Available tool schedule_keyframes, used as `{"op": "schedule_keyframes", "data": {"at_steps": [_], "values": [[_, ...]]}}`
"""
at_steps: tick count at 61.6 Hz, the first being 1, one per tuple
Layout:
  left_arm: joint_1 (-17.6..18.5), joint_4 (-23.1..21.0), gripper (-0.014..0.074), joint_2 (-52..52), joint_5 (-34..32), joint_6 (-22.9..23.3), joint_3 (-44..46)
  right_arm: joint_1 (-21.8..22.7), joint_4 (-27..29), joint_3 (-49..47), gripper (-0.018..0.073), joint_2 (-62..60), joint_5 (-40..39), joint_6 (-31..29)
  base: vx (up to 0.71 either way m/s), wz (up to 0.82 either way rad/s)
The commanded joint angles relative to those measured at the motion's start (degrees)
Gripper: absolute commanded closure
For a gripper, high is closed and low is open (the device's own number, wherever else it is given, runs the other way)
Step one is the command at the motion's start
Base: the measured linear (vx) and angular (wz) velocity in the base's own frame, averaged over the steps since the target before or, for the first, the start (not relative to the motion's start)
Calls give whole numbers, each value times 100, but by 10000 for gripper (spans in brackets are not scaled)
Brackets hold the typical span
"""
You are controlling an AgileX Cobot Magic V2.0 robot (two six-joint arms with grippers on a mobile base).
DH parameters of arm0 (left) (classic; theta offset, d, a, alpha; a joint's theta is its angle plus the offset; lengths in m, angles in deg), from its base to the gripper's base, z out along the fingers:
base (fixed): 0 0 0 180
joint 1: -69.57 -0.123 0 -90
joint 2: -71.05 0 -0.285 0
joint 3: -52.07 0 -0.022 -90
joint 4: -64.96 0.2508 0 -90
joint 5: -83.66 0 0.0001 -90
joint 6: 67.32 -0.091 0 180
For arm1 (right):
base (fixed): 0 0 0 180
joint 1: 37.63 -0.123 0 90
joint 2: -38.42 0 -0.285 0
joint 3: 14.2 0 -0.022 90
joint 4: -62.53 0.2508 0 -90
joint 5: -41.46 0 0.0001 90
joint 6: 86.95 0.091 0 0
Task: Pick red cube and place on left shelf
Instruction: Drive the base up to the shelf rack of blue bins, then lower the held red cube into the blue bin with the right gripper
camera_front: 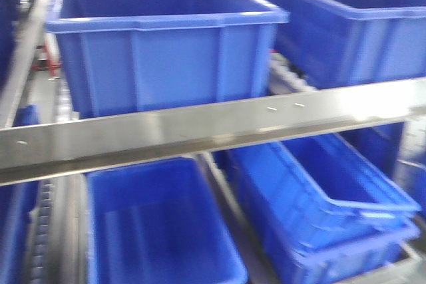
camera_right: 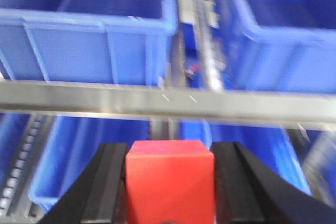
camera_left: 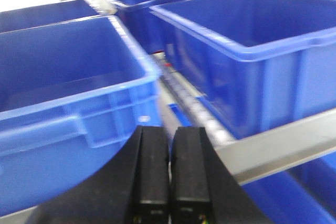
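From where I stood, the pick looked done and the placing not yet begun. The red cube (camera_right: 169, 182) sat squarely between the 2 black fingers (camera_right: 107, 182) of the right pincer (camera_right: 169, 153), low in the middle of the right wrist view. Its flat sides pressed against both pads, so that pincer was clamped on the cube at the block's own width. The cube filled the gap, its top face about level with the fingertips and its lower part cut off by the bottom of the frame.

It hung in front of the rack, touching no shelf. Above it in that view a steel rail (camera_right: 157, 100) ran across the whole width. Behind the rail stood the upper-left bin (camera_right: 79, 51) and the upper-right bin (camera_right: 283, 51), both blue, with a roller track (camera_right: 207, 51) between them. Lower bins showed under the rail, blurred.

The left pincer (camera_left: 169, 132), at bottom centre of its own view, had its 2 fingers drawn together, with only a thin seam between them and nothing in it.

What was left, as I judged it, was the whole delivery: carrying the cube to the left side of the rack and letting go there. Which tier or bin counted as the left shelf I could not tell. The front view showed only bins and rail, no cube and no arm.
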Motion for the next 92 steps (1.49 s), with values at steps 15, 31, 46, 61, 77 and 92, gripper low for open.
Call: {"op": "schedule_keyframes", "data": {"at_steps": [15,31,46,61,77,92], "values": [[38,-27,491,2,-518,-3,-126,29,-59,-146,502,-27,-446,-71,24,49],[38,-27,491,2,-518,-3,-126,29,-59,-146,502,-27,-446,-71,16,37],[38,-27,491,2,-518,-3,-126,29,-59,-146,502,-27,-446,-71,8,11],[38,-27,491,2,-518,-3,-126,29,-59,-146,502,-27,-446,-71,3,10],[38,-27,491,2,-518,-3,-126,29,-59,-146,502,-27,-446,-71,1,6],[38,-27,491,2,-518,-3,-126,29,-59,-146,502,-27,-446,-71,0,0]]}}
